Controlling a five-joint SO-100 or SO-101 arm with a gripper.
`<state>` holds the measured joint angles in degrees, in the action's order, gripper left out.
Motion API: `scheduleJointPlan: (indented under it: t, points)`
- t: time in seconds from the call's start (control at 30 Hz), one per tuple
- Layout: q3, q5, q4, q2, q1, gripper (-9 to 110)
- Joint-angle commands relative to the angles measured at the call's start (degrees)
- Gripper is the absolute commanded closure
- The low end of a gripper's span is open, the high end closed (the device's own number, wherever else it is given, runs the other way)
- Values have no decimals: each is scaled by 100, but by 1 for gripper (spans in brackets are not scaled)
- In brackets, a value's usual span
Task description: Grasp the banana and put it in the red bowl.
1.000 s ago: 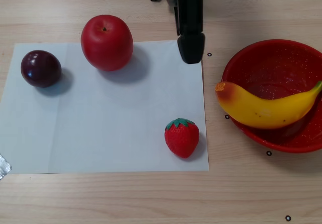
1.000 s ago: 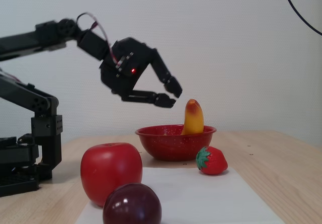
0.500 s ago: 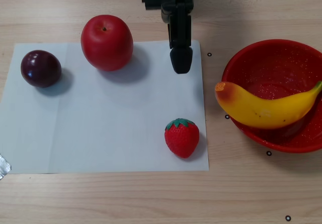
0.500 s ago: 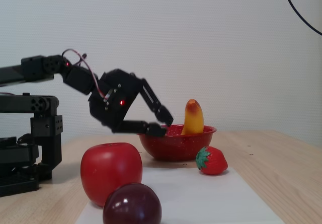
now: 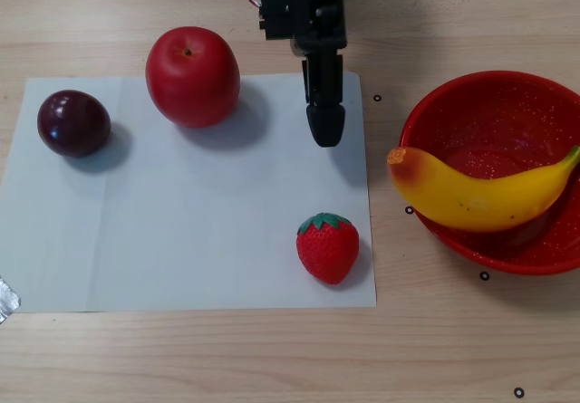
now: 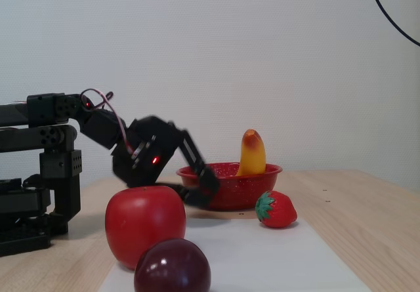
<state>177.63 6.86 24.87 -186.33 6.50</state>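
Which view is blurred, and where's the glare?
Fixed view: the gripper is smeared by motion blur, and the near plum looks soft. Other view: sharp overall, soft shadows to the right of each fruit, glossy highlights on the apple and banana.

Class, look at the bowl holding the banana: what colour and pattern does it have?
The red bowl is glossy red with fine white speckles, clearest in the other view from above.

Banana [image 5: 480, 195] lying in red bowl [image 5: 453, 104], orange end over rim; tool [image 5: 324, 131] above paper [image 5: 181, 240], empty.
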Motion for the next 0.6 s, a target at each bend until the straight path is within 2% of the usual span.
scheduleJointPlan:
  t: [0.0, 0.3, 0.57]
  points:
    - [18, 229, 510, -149, 97, 101]
    - [26, 0, 2479, -149, 88, 101]
    - [26, -18, 2619, -149, 70, 101]
